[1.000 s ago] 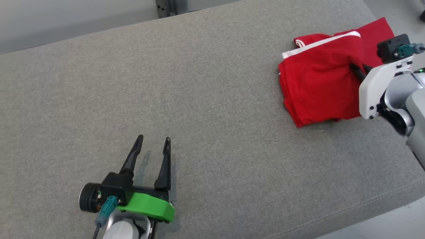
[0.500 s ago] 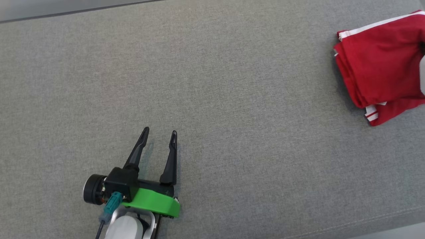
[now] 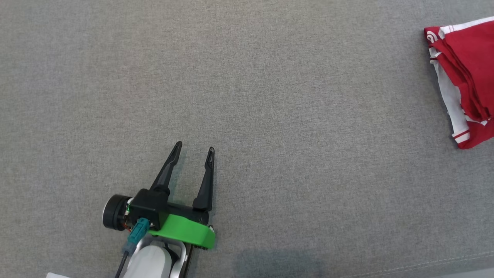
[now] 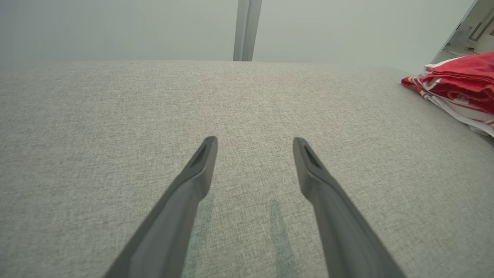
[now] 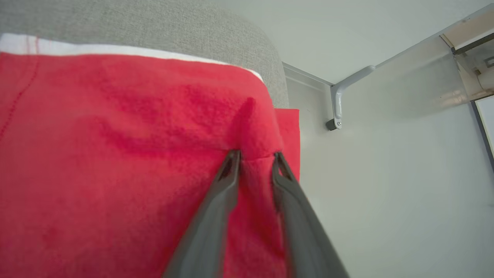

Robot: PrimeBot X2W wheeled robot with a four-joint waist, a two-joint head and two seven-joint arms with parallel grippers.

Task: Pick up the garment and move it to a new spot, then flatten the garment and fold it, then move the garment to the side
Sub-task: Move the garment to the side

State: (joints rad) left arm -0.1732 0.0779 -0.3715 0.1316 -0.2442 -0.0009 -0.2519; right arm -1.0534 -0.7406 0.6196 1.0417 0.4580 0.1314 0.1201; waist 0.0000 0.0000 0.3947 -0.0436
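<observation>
A folded red garment (image 3: pixel 472 58) with white trim and stripes lies on the grey fabric-covered counter (image 3: pixel 270 96), at the far right edge of the head view and well apart from the left claw (image 3: pixel 195 146). The left claw sits low over the bare cloth surface at the lower left of that view, its two dark fingers spread wide with nothing between them. In its own wrist view the stacked red and white layers show off to the right. The right wrist view looks along the right claw (image 5: pixel 256 153), whose fingers stand narrowly apart with their tips against the red cloth, close to the counter's rounded corner. A small pucker of fabric rises between the tips, but I cannot tell whether they grip it or merely touch it. A pale wall with a grey bracket (image 5: pixel 337 100) stands beyond the corner.
</observation>
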